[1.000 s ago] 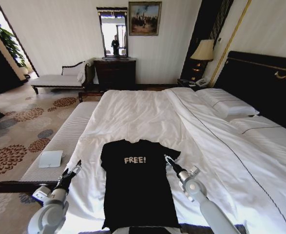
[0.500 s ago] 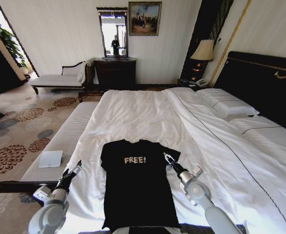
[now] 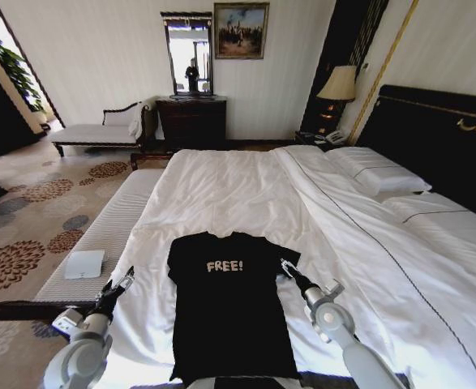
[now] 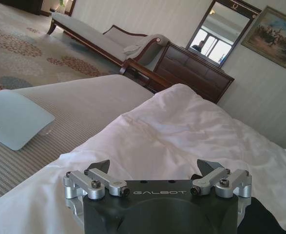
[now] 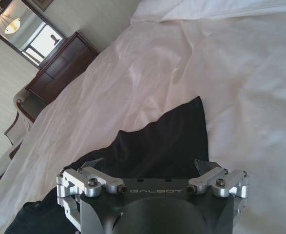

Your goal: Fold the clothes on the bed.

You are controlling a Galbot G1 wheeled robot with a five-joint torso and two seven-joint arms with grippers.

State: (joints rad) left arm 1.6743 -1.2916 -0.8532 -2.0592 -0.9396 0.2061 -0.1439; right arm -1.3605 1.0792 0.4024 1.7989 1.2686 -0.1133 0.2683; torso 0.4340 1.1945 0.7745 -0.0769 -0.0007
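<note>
Head view, black T-shirt (image 3: pixel 228 304) flat on white bed (image 3: pixel 246 194), patterned carpet (image 3: pixel 27 227), both grippers' jaws open.

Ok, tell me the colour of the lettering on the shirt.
Pale, off-white lettering on the black shirt; clearest in the head view.

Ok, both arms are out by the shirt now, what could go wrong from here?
The right end effector, open, sits at the T-shirt sleeve edge; closing there could also pinch the white sheet beneath. The left end effector, also open, hangs off the shirt near the bed edge, beside the striped bench, so an uneven two-handed lift may skew the fold.
</note>
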